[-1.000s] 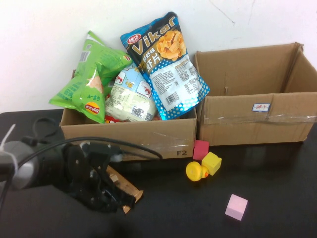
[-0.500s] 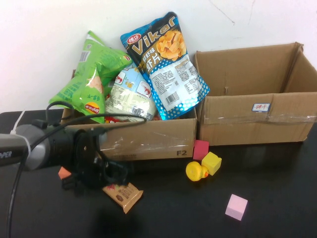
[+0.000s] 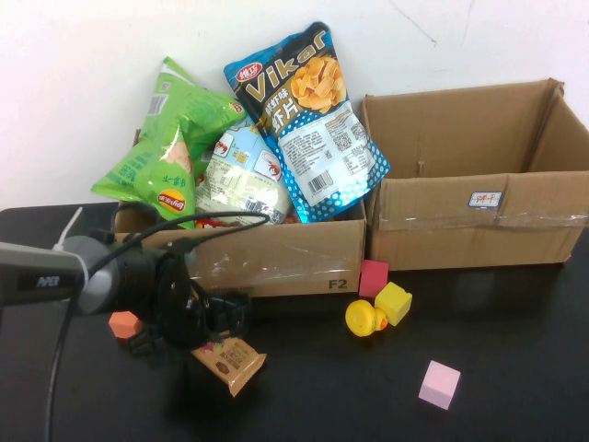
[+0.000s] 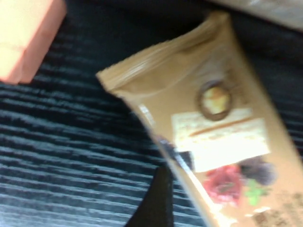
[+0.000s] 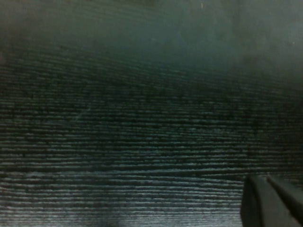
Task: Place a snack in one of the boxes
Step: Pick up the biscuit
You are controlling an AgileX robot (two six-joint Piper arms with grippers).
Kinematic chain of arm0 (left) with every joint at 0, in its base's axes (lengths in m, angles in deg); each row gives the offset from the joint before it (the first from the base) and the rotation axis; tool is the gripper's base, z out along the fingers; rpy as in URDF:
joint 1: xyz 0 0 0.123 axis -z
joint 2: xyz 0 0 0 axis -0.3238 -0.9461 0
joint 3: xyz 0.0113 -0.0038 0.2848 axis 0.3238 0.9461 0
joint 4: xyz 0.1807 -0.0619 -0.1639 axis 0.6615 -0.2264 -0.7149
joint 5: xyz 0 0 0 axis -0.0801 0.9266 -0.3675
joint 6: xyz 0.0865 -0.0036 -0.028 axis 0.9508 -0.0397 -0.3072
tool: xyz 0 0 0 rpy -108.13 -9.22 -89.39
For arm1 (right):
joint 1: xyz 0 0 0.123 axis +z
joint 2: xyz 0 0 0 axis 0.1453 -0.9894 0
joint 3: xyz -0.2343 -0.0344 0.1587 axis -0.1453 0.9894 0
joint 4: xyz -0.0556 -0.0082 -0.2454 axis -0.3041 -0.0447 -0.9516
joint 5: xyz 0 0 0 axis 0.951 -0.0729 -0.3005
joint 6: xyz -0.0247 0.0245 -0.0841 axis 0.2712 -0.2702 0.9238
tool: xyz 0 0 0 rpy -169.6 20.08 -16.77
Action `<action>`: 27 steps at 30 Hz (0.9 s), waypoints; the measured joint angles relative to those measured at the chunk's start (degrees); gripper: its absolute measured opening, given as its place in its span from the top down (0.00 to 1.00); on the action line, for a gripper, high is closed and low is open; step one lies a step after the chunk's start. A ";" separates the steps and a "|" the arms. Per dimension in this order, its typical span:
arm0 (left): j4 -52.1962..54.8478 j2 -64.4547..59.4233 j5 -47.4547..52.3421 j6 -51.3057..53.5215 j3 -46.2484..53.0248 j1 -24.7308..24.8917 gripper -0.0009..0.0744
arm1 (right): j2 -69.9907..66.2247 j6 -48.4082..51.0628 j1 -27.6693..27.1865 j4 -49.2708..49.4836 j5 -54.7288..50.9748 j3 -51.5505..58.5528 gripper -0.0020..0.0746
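A brown snack bar (image 3: 230,361) lies flat on the black table in front of the left box (image 3: 304,262), which is stuffed with chip bags (image 3: 308,120). The right box (image 3: 479,226) stands open with nothing showing inside. My left gripper (image 3: 216,324) hangs open just above the bar's far end. In the left wrist view the snack bar (image 4: 222,132) fills the picture, with one dark finger (image 4: 154,205) beside it and nothing gripped. My right gripper (image 5: 271,201) is shut over bare tabletop and is out of the high view.
An orange block (image 3: 122,324) sits left of my left gripper, also the orange block (image 4: 23,38) in the left wrist view. A yellow duck (image 3: 365,319), yellow cube (image 3: 393,302) and red cube (image 3: 373,276) cluster before the boxes. A pink cube (image 3: 439,384) lies nearer.
My left gripper opened and drew back toward the left box, leaving the snack bar on the table. The orange block came into view. The right gripper stayed still.
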 joint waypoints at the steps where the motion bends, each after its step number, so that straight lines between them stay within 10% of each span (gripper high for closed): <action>1: 0.25 -0.36 0.10 -0.12 0.00 0.00 0.07 | 0.00 0.00 0.00 0.00 0.14 0.00 0.97; 27: 4.33 0.02 17.64 1.35 -0.85 4.53 0.29 | 0.00 -0.03 0.00 0.80 1.83 0.10 0.97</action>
